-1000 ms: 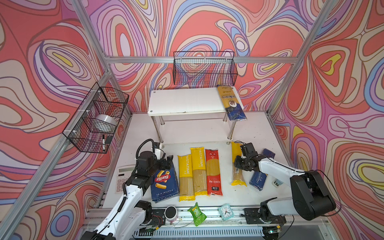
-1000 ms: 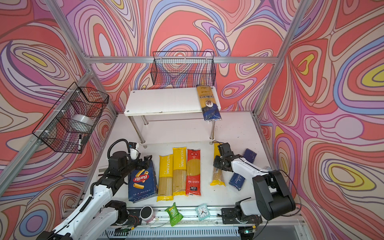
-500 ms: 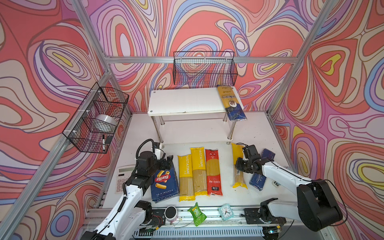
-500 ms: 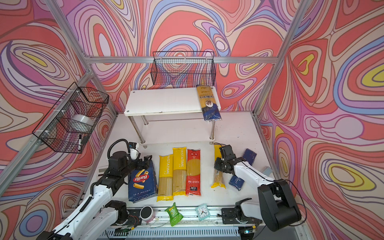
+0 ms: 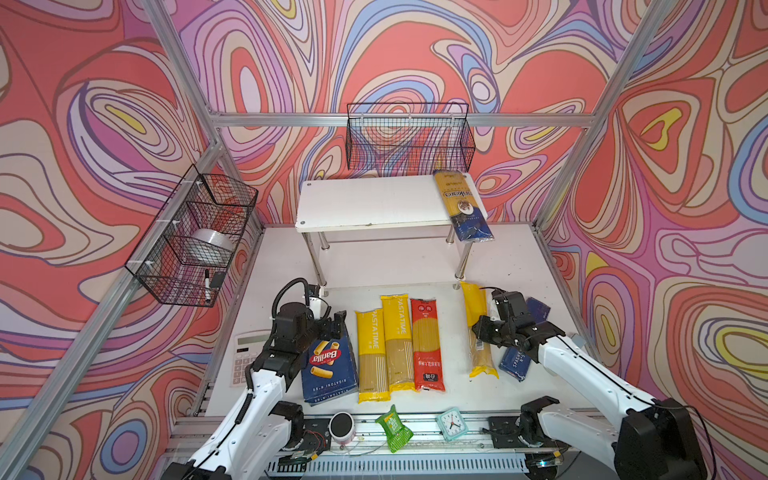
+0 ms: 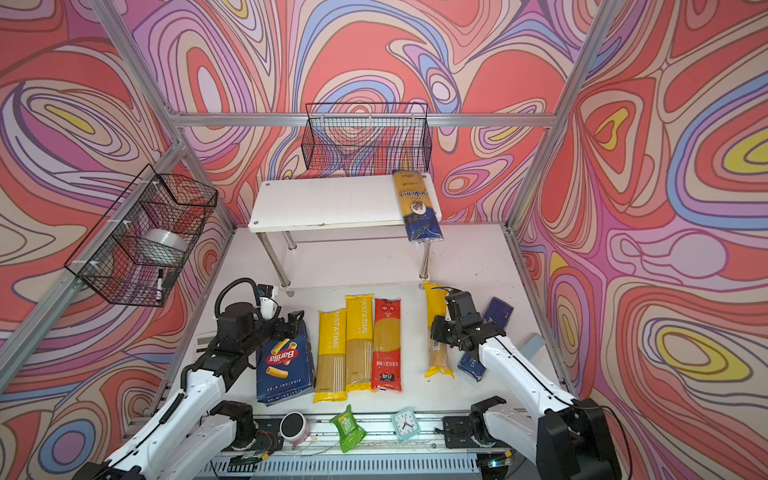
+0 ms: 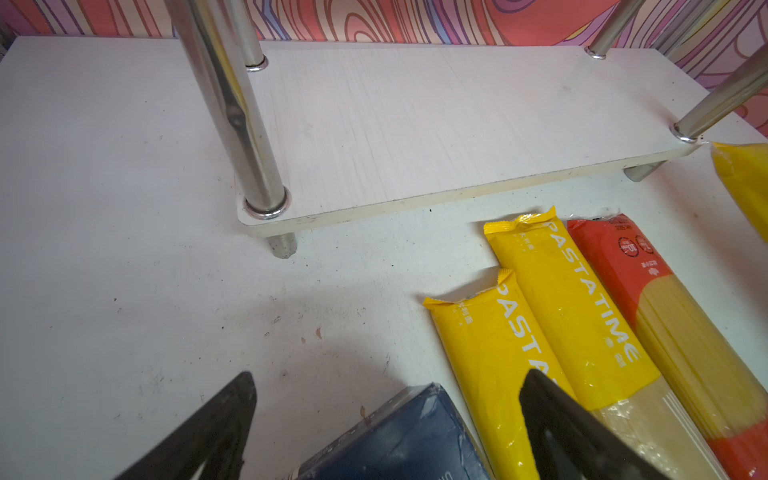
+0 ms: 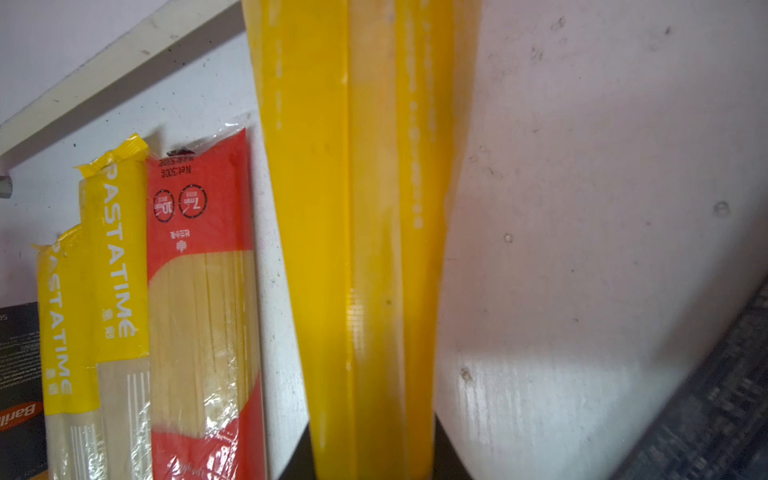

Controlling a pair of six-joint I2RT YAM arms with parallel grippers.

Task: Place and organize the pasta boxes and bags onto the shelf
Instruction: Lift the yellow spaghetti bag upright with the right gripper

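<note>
Barilla RIGATONI box (image 5: 328, 365) beside PASTATIME bags (image 5: 395, 332)

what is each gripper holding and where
The right gripper pinches the lone yellow spaghetti bag across its middle; the left gripper is open, holding nothing.

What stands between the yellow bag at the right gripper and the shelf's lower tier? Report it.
Nothing lies on the lower tier; it is bare. The lone yellow bag, pinched by the right gripper, has its far end close beside the front right chrome leg, which may catch it if slid straight ahead.
</note>
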